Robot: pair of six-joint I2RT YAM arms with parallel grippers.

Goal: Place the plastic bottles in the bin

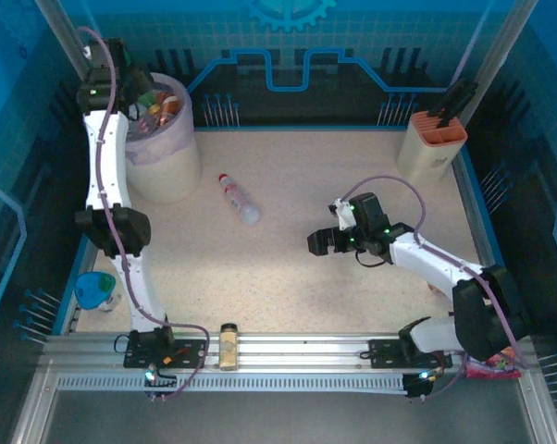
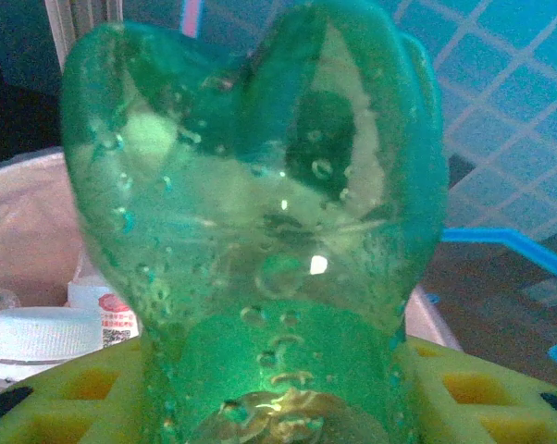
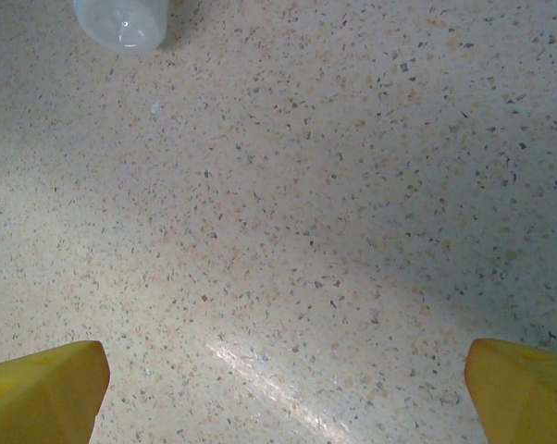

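Note:
A green plastic bottle sits base-out between the yellow fingers of my left gripper, which is shut on it. That gripper hangs over the cream bin, lined with a pink bag. Inside the bin lie several bottles, one with a white cap. A clear bottle with a red label lies on the table right of the bin; its base shows at the top of the right wrist view. My right gripper stands open over bare table, right of that bottle.
A beige box with an orange top stands at the back right corner. A small amber jar rests on the front rail between the arm bases. A blue-green object lies at the left table edge.

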